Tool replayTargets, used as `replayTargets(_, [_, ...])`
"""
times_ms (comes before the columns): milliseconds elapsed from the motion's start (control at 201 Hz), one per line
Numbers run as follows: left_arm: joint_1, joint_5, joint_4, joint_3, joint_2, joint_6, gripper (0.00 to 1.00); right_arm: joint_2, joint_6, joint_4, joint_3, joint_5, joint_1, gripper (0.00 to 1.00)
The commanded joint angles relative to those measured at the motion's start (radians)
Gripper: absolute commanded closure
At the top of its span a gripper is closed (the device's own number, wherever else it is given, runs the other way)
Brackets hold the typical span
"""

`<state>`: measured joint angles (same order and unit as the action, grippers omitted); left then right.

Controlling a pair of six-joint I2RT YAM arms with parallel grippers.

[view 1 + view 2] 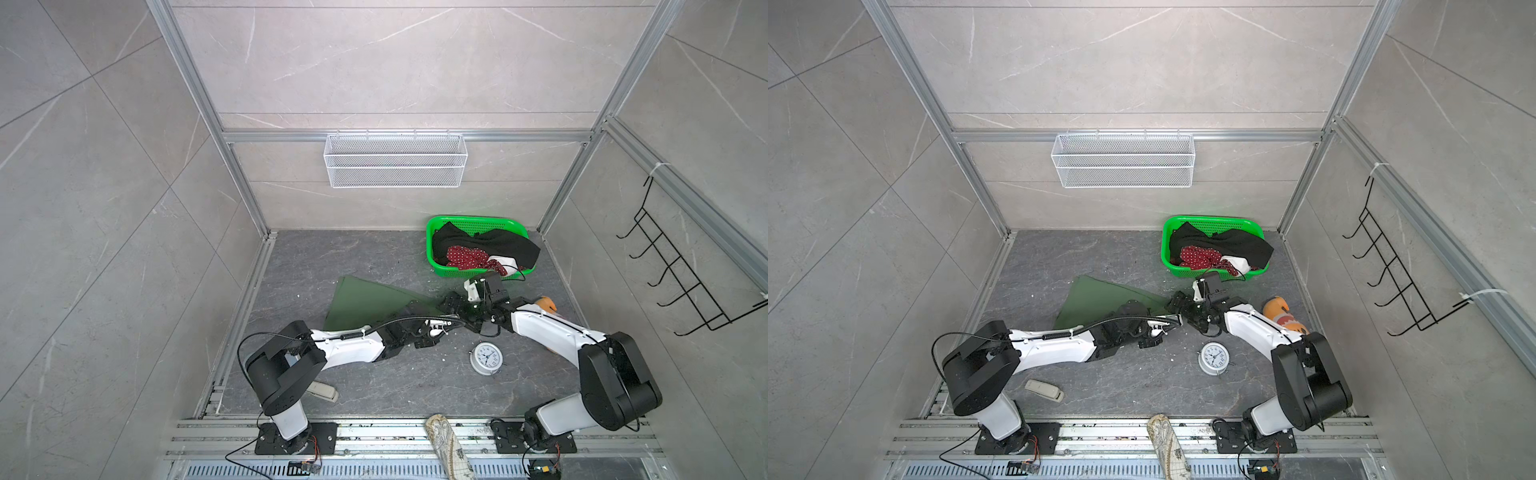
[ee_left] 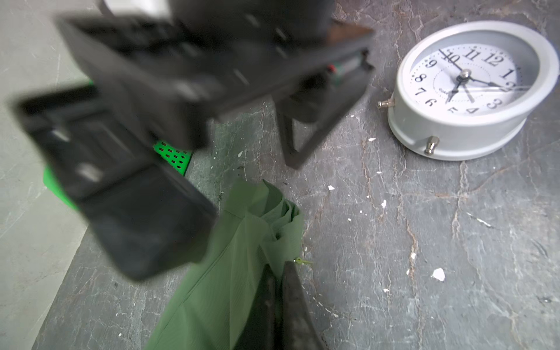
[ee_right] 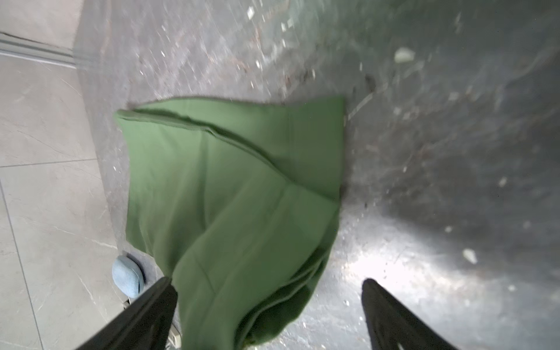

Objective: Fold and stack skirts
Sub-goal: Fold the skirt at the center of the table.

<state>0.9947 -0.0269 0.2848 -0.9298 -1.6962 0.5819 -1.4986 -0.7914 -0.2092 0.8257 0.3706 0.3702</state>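
Observation:
The olive green skirt point(image 1: 365, 301) point(image 1: 1096, 299) lies partly folded on the dark table, in both top views. My left gripper point(image 2: 280, 268) is shut on a bunched corner of that green skirt point(image 2: 242, 242) at its right end. Just beyond it my right gripper point(image 3: 268, 282) point(image 1: 452, 301) is open, with a fold of the green skirt point(image 3: 230, 188) lying between its fingers and not pinched. The red polka-dot skirt point(image 1: 465, 255) point(image 1: 1200, 255) and the black skirt point(image 1: 503, 245) point(image 1: 1237, 245) lie crumpled in the green basket point(image 1: 469, 219) point(image 1: 1208, 218).
A white alarm clock point(image 1: 486, 358) point(image 2: 466, 100) lies close to both wrists. An orange plush fish point(image 1: 1283, 316) lies behind the right forearm. A beige stapler-like thing point(image 1: 1044, 390) sits near the left base, and a patterned cloth roll point(image 1: 446, 444) lies on the front rail.

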Motion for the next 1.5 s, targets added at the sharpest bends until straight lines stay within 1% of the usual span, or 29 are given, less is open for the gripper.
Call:
replayTargets(0, [0.007,-0.001,0.03,-0.042,-0.003,-0.021,0.98,-0.027,-0.047,0.028,-0.034,-0.005,0.021,0.05])
replayTargets(95, [0.012,0.001,0.03,-0.04,-0.005,-0.021,0.98,-0.042,-0.076,0.064,-0.057,-0.016,0.028,0.1])
replayTargets(174, [0.016,0.003,0.03,-0.038,-0.007,-0.021,0.98,-0.059,-0.09,0.093,-0.068,-0.024,0.028,0.16])
replayTargets(304, [0.022,0.013,0.024,-0.041,-0.016,-0.021,0.98,-0.094,-0.095,0.124,-0.062,-0.02,0.027,0.35])
replayTargets(344, [0.025,0.015,0.02,-0.042,-0.019,-0.023,0.98,-0.104,-0.097,0.129,-0.06,-0.02,0.027,0.37])
replayTargets(429, [0.027,0.02,0.013,-0.043,-0.027,-0.029,0.97,-0.123,-0.099,0.137,-0.057,-0.021,0.027,0.47])
replayTargets(443, [0.027,0.021,0.011,-0.044,-0.028,-0.034,0.96,-0.127,-0.097,0.137,-0.057,-0.022,0.027,0.5])
replayTargets(458, [0.027,0.022,0.011,-0.044,-0.029,-0.037,0.96,-0.13,-0.097,0.137,-0.057,-0.023,0.027,0.51])
replayTargets(493, [0.027,0.019,0.009,-0.044,-0.031,-0.049,0.94,-0.134,-0.096,0.136,-0.057,-0.027,0.027,0.58])
replayTargets(508, [0.027,0.018,0.008,-0.045,-0.03,-0.055,0.88,-0.137,-0.095,0.134,-0.057,-0.03,0.027,0.61])
replayTargets(578, [0.027,0.019,-0.001,-0.043,-0.024,-0.085,0.68,-0.146,-0.087,0.127,-0.055,-0.039,0.026,0.73])
replayTargets(583, [0.027,0.019,-0.001,-0.043,-0.024,-0.086,0.66,-0.148,-0.086,0.125,-0.054,-0.041,0.027,0.75])
replayTargets(643, [0.027,0.024,0.002,-0.035,-0.011,-0.109,0.54,-0.155,-0.079,0.12,-0.051,-0.045,0.026,0.83])
replayTargets(713, [0.027,0.028,0.012,-0.017,0.01,-0.146,0.41,-0.164,-0.066,0.109,-0.041,-0.051,0.027,0.9])
replayTargets(777, [0.027,0.016,0.031,0.004,0.038,-0.188,0.34,-0.169,-0.052,0.099,-0.033,-0.057,0.028,0.97])
replayTargets(792, [0.027,0.008,0.035,0.009,0.044,-0.198,0.33,-0.17,-0.048,0.096,-0.032,-0.06,0.027,1.0])
replayTargets(902, [0.017,-0.09,0.042,0.038,0.08,-0.308,0.31,-0.162,0.0,0.063,-0.015,-0.083,0.027,1.0])
replayTargets(982, [-0.011,-0.171,0.006,0.044,0.086,-0.443,0.33,-0.145,0.051,0.042,-0.01,-0.109,0.027,1.0])
replayTargets(1041, [-0.047,-0.185,-0.021,0.054,0.083,-0.563,0.39,-0.124,0.079,0.024,-0.011,-0.134,0.027,1.0])
replayTargets(1101, [-0.073,-0.191,0.002,0.083,0.078,-0.654,0.53,-0.101,0.102,0.002,-0.011,-0.167,0.027,1.0])
replayTargets(1171, [-0.077,-0.219,0.036,0.115,0.065,-0.711,0.75,-0.077,0.126,-0.028,-0.008,-0.202,0.027,1.0])
replayTargets(1295, [-0.076,-0.217,0.022,0.1,0.004,-0.768,0.99,-0.047,0.158,-0.059,-0.001,-0.227,0.026,1.0])
replayTargets(1500, [-0.073,-0.217,0.029,0.074,-0.116,-0.86,1.0,0.01,0.19,-0.113,0.018,-0.256,0.027,1.0])
